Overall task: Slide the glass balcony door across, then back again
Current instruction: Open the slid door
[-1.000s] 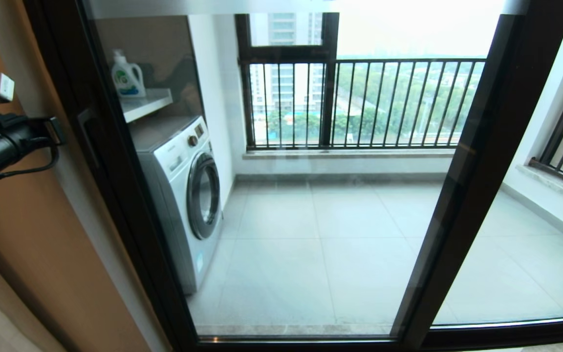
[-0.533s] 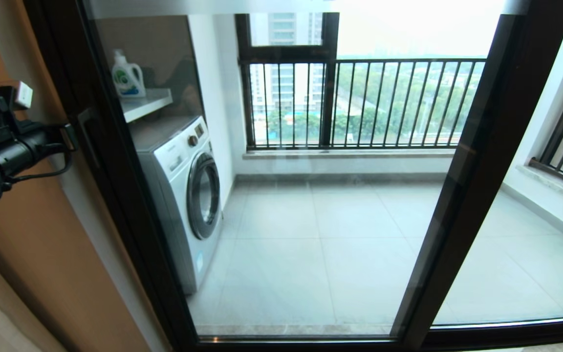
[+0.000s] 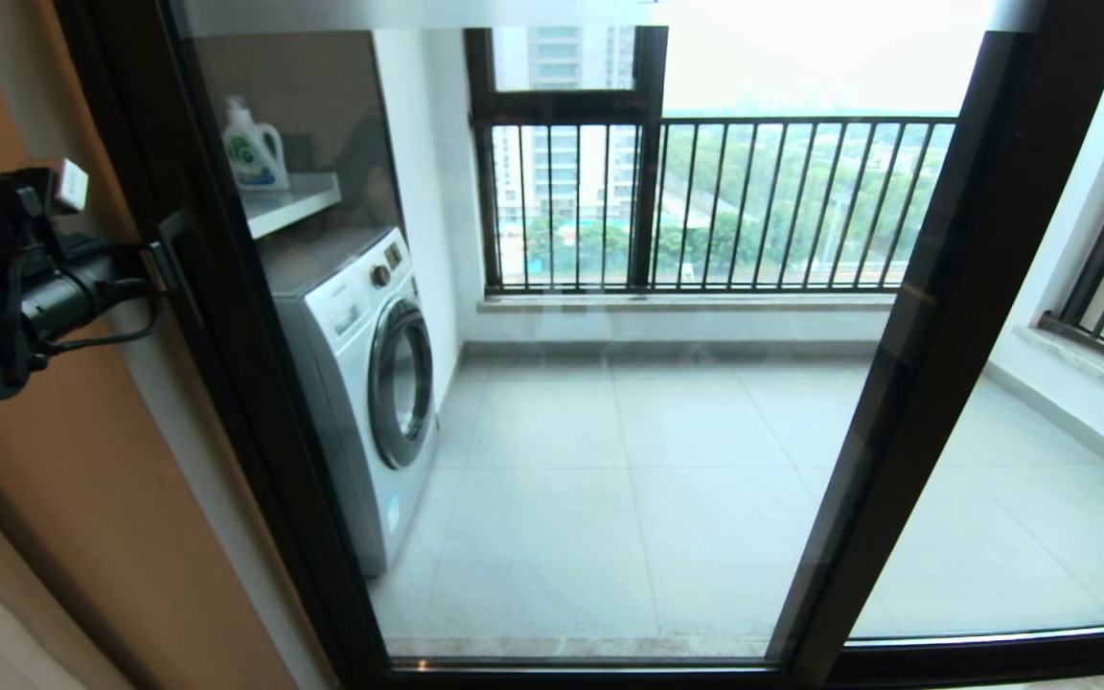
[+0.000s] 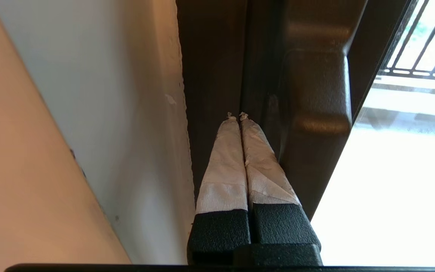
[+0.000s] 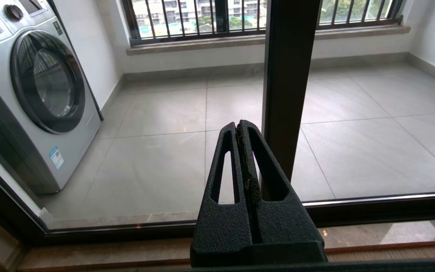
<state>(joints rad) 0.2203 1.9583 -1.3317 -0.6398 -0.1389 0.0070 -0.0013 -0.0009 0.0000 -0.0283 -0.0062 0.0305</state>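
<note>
The glass balcony door (image 3: 629, 402) fills the head view, its dark left stile (image 3: 226, 316) standing against the wall. A narrow vertical handle (image 3: 173, 264) sits on that stile. My left gripper (image 3: 157, 268) reaches in from the left at handle height. In the left wrist view the left gripper (image 4: 237, 115) is shut with nothing in it, its white-wrapped tips against the dark frame beside the raised handle (image 4: 315, 90). My right gripper (image 5: 239, 124) is shut and empty, held low before the glass near the middle stile (image 5: 287, 83); it is out of the head view.
Behind the glass stand a washing machine (image 3: 360, 383), a shelf with a detergent bottle (image 3: 252, 149) and a black-barred railing window (image 3: 705, 201). A second dark-framed panel (image 3: 1022, 479) is at right. The tan wall (image 3: 63, 479) is close on the left.
My left gripper has moved right from the wall to the door's left stile and handle. The door itself has barely shifted.
</note>
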